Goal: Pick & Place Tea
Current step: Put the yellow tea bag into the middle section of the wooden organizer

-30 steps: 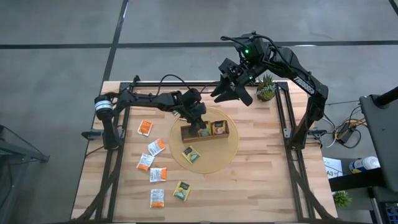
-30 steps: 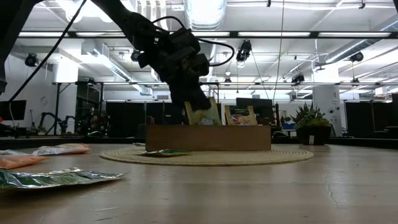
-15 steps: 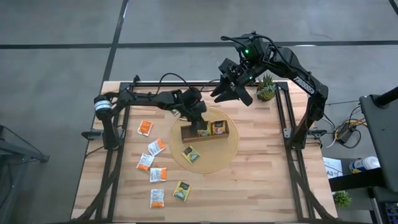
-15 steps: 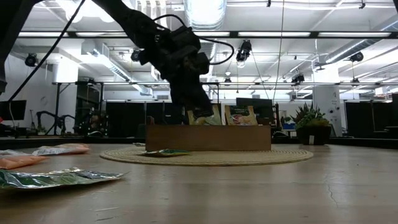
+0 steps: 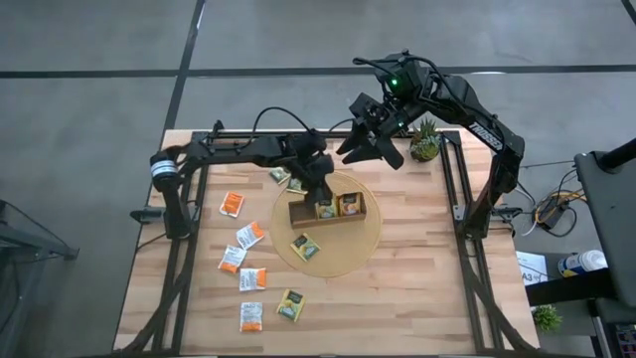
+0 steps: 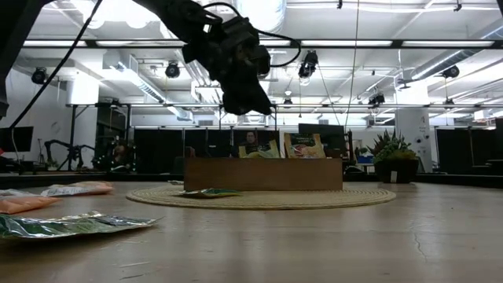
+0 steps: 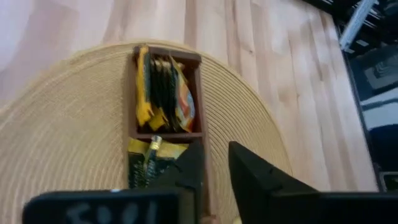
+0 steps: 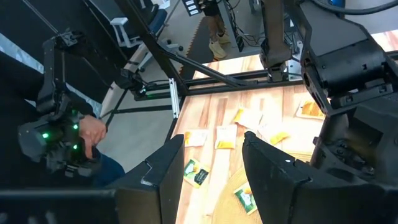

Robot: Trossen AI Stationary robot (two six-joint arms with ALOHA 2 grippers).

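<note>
The brown wooden tray (image 5: 328,210) stands on a round woven mat (image 5: 343,249). Tea sachets stand upright in its compartments (image 6: 251,145) (image 7: 163,93). One yellow-green sachet (image 5: 305,247) lies flat on the mat. Several orange and yellow-green sachets (image 5: 249,236) lie loose on the table's left part, and two more (image 5: 288,180) beside the mat's far left rim. My left gripper (image 5: 320,187) (image 6: 245,106) hangs above the tray's left half, slightly open and empty (image 7: 214,177). My right gripper (image 5: 373,149) (image 8: 214,174) is raised at the far side, open and empty.
A small potted plant (image 5: 426,141) stands at the table's far right, close to my right arm. The table's right and near parts are bare wood (image 5: 427,288). A person's hand (image 8: 93,130) shows beyond the table's near edge.
My left gripper has let go of a yellow-green sachet and risen straight up from the tray. The sachet stays standing in its compartment. The two sachets beside the mat's far left rim now show from under the arm.
</note>
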